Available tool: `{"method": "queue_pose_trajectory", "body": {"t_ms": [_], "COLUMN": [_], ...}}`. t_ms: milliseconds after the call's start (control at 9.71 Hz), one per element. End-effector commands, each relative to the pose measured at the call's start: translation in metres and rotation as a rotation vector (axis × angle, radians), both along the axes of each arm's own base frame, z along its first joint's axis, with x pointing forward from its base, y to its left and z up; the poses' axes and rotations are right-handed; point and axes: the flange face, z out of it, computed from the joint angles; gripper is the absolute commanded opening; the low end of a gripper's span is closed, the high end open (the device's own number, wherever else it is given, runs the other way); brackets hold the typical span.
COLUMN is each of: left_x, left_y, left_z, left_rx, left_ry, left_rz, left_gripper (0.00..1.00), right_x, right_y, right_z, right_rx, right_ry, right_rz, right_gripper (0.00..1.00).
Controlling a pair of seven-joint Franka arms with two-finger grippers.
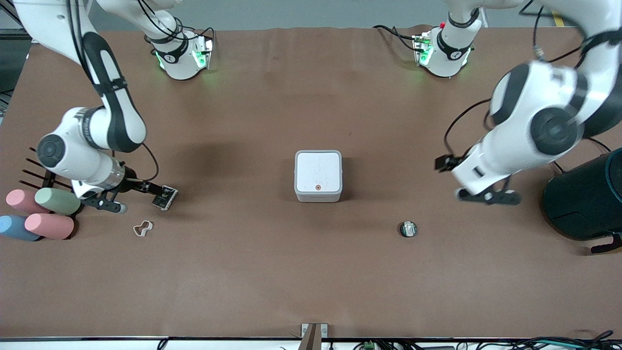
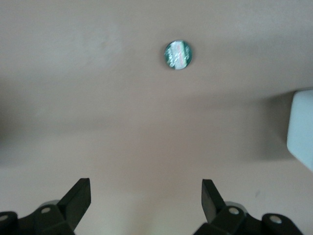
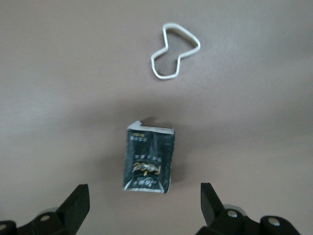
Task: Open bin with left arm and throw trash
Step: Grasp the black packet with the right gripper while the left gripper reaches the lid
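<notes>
Front view. The bin (image 1: 318,176) sits near the middle of the brown table (image 1: 272,282), its flat lid (image 1: 318,171) closed and level, the orange dot (image 1: 318,187) on the lid edge nearest the front camera. Bare tabletop surrounds it on all sides. The dark disc (image 1: 408,229) lies nearer the camera than the bin, toward the left arm's end. The white loop (image 1: 143,228) and the black packet (image 1: 164,197) lie toward the right arm's end, the loop nearer the camera. The left gripper (image 1: 488,197) hangs high over the table between the bin and a dark teal cylinder (image 1: 585,197), which stands at the table edge. The right gripper (image 1: 104,204) hangs low just beside four pastel cylinders (image 1: 39,214); the packet shows at its tip.

Left wrist view. The left gripper (image 2: 146,198) has its fingers (image 2: 78,198) spread wide with only bare table between them. The disc (image 2: 177,54) lies well apart from them; a corner of the bin (image 2: 301,127) shows at the frame edge.

Right wrist view. The right gripper (image 3: 145,203) also stands wide apart, holding nothing. The packet (image 3: 148,159) lies flat on the table, its long axis running away from the gripper, torn end farthest. The loop (image 3: 174,51) lies apart from the packet, its long axis oblique to it.
</notes>
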Motion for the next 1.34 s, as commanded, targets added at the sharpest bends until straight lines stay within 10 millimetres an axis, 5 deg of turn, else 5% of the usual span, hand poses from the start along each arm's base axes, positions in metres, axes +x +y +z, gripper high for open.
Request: {"method": "queue_pose_trajectory", "body": {"t_ms": [0,309,515,618,721,824,927,1133,1236], "left_x": [0.029,0.051,0.049,0.038,0.027,0.008,-0.009,-0.046,-0.058], "left_y": [-0.016,-0.004,-0.022,-0.058,-0.088,-0.124,-0.157,-0.222,-0.239], "left_z": [-0.057,-0.141,-0.145,-0.13,-0.11,-0.101,-0.095,-0.087,-0.085], "left_rx": [-0.03,0.016,0.003,-0.025,-0.049,-0.06,-0.057,-0.06,-0.063], "left_ry": [-0.059,-0.124,-0.146,-0.16,-0.17,-0.163,-0.164,-0.174,-0.174], "left_rz": [-0.002,-0.039,-0.026,-0.059,-0.075,-0.068,-0.011,0.062,0.09], "left_gripper": [1.0,1.0,1.0,0.93,0.51,0.22,0.04,0.0,0.0], "right_x": [-0.003,0.0,-0.001,-0.001,0.001,0.001,0.001,0.005,0.011], "right_y": [0.004,0.017,0.018,0.017,0.016,0.016,0.017,0.017,0.022], "right_z": [-0.025,-0.058,-0.059,-0.059,-0.058,-0.057,-0.058,-0.052,-0.038], "right_rx": [0.018,-0.006,-0.005,-0.004,-0.004,-0.003,-0.002,0.001,0.026], "right_ry": [-0.016,-0.058,-0.049,-0.044,-0.047,-0.046,-0.043,-0.051,-0.013], "right_rz": [-0.065,-0.068,-0.061,-0.051,-0.051,-0.052,-0.05,-0.058,-0.072], "right_gripper": [1.0,1.0,0.99,0.75,0.39,0.19,0.02,0.01,0.01]}}
